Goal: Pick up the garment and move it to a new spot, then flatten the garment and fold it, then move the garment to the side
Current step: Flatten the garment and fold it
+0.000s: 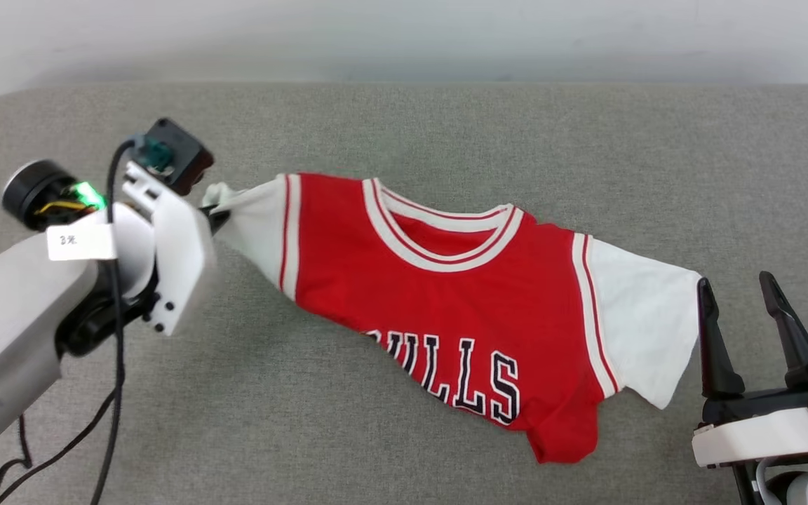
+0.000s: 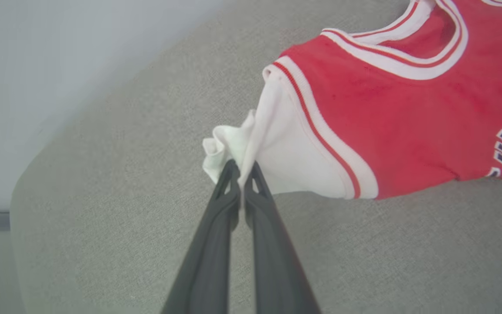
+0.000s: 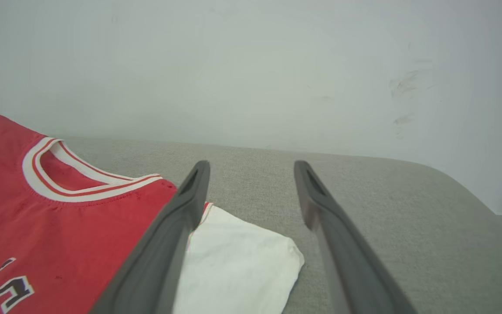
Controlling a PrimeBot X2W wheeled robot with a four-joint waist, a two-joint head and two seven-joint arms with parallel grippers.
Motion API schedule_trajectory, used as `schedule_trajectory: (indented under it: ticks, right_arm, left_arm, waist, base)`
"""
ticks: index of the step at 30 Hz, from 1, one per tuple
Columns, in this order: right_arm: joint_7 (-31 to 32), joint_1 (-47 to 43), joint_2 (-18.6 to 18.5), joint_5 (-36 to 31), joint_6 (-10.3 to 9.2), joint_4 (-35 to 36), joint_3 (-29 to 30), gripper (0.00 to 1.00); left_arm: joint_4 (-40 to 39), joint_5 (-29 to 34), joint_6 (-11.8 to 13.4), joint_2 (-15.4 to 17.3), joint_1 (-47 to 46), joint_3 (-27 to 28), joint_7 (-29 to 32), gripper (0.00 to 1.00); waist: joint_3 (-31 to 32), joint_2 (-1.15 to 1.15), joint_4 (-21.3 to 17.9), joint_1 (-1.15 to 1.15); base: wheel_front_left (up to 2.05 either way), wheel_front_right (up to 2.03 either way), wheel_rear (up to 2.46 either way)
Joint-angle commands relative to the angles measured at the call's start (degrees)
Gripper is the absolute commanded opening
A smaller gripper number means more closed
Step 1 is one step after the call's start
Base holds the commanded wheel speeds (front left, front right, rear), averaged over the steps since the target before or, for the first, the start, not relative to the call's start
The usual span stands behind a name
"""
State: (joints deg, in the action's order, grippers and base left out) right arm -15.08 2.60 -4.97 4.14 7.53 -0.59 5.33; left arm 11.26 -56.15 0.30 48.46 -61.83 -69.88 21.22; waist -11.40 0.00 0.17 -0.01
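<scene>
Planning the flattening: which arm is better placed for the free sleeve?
Right: the right pincer stands open beside the shirt's free sleeve; the left pincer is shut on the other sleeve.

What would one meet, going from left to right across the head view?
The left claw, shut on the garment → its pinched white sleeve → red chest → free white sleeve → the open right claw.
</scene>
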Motion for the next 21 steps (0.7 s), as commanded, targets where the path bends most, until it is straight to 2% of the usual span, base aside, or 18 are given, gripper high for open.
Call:
schedule_trajectory:
  ticks: [1, 5, 9, 15, 21]
  right_arm:
    - [-0.1, 0.3, -0.4, 0.1, -0.08, -0.3, -0.1, 1.0]
    - [-0.1, 0.5, -0.8, 0.2, -0.08, -0.6, 0.1, 1.0]
    - [-0.1, 1.1, -1.1, 0.3, -0.08, -0.5, 0.2, 1.0]
    - [-0.1, 2.7, -1.2, 0.3, -0.08, -0.3, -0.1, 1.0]
    - [-0.1, 4.8, -1.1, 0.3, -0.08, -0.3, -0.7, 1.0]
  left_arm:
    - [0.5, -0.5, 0.7, 1.2, 1.2, 0.4, -0.3, 0.0]
    - [2.2, -2.5, 1.8, 3.5, 3.4, 0.8, -0.4, 0.0]
    - [4.1, -3.4, 1.8, 4.2, 4.0, 1.3, -1.0, 0.0]
    - [6.9, -3.4, 0.7, 1.9, 2.2, 1.6, -1.2, 0.0]
    - [12.8, -2.5, -0.8, -2.4, 0.0, 0.9, -0.9, 0.0]
  waist:
    - [-0.5, 0.0, 0.0, 0.01]
    - [-1.5, 0.0, -0.6, 0.01]
    - [-3.0, 0.0, -1.6, 0.01]
    - [-6.0, 0.0, -3.4, 0.01]
    - [-9.1, 0.0, -5.9, 0.01]
  base:
    - [0.0, 0.0, 0.0]
    - [0.0, 0.0, 0.0]
    - [0.0, 0.0, 0.0]
    - [0.0, 0.0, 0.0]
    - [0.0, 0.0, 0.0]
